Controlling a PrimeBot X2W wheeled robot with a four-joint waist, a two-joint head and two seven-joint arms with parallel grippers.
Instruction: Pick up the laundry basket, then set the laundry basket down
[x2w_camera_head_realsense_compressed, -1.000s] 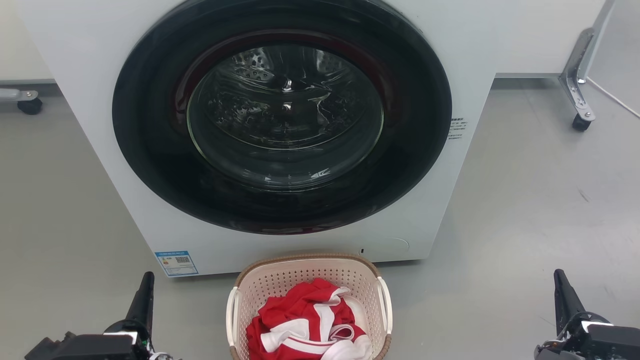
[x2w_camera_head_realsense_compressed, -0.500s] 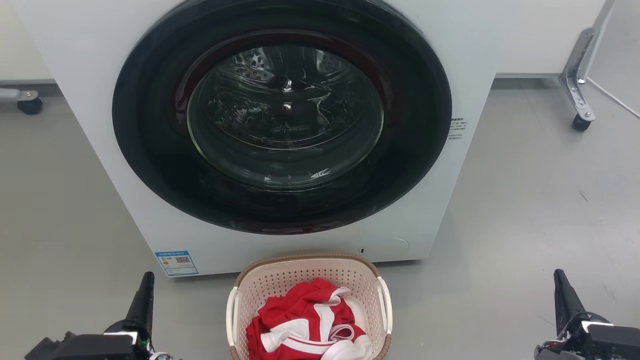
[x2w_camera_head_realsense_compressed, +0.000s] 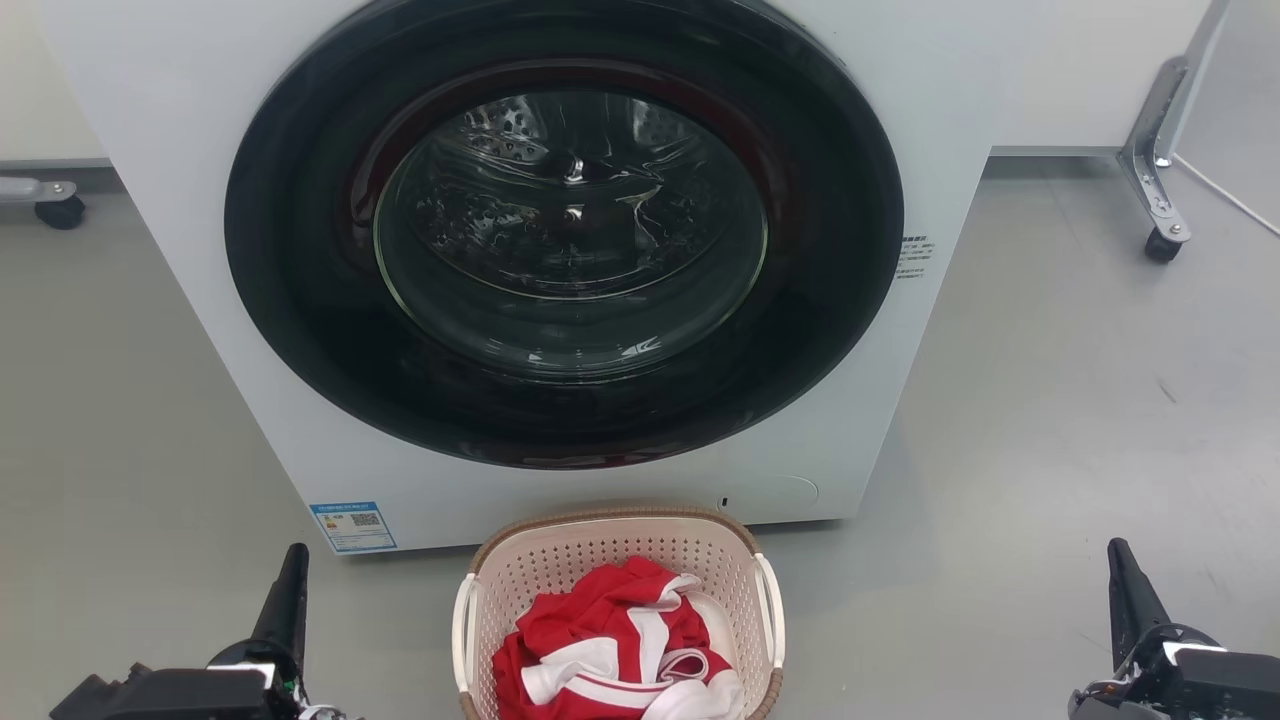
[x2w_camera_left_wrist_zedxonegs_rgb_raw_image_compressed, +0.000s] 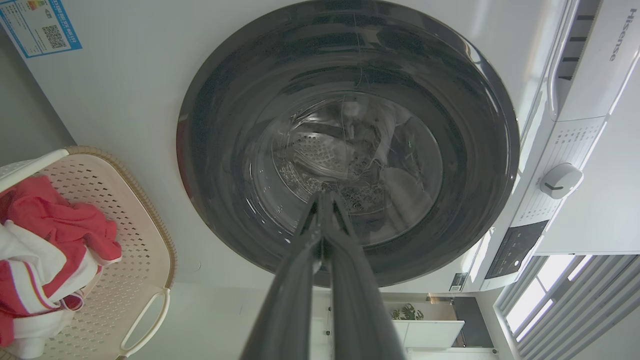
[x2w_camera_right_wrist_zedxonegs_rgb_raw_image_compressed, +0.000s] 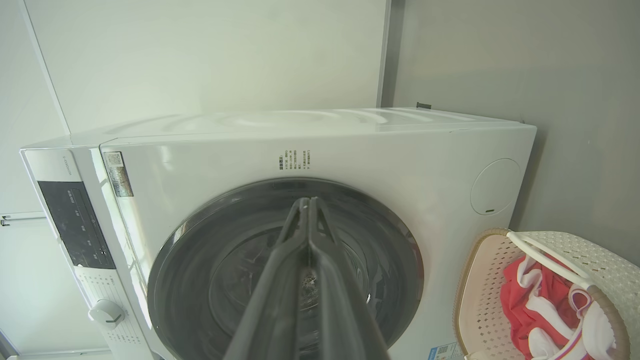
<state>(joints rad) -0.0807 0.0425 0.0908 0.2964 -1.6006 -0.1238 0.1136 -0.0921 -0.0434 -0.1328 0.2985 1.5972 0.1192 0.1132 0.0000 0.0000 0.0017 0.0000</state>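
the left tool (x2w_camera_head_realsense_compressed: 294, 556) and right tool (x2w_camera_head_realsense_compressed: 1119, 552) sit low at either side, each with its two fingers pressed together, gripping nothing. between them, well apart from both, the laundry basket (x2w_camera_head_realsense_compressed: 600, 548) stands on the grey floor (x2w_camera_head_realsense_compressed: 1050, 400), holding red and white clothes (x2w_camera_head_realsense_compressed: 600, 625), just before the white washing machine (x2w_camera_head_realsense_compressed: 150, 150) with its round dark door (x2w_camera_head_realsense_compressed: 300, 250).

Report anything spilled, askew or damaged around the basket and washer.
Nothing stands out. The laundry basket sits upright on the floor before the washing machine, red-and-white clothes all inside, none spilled. The door is shut. The left gripper and right gripper are clear of it, fingers closed.
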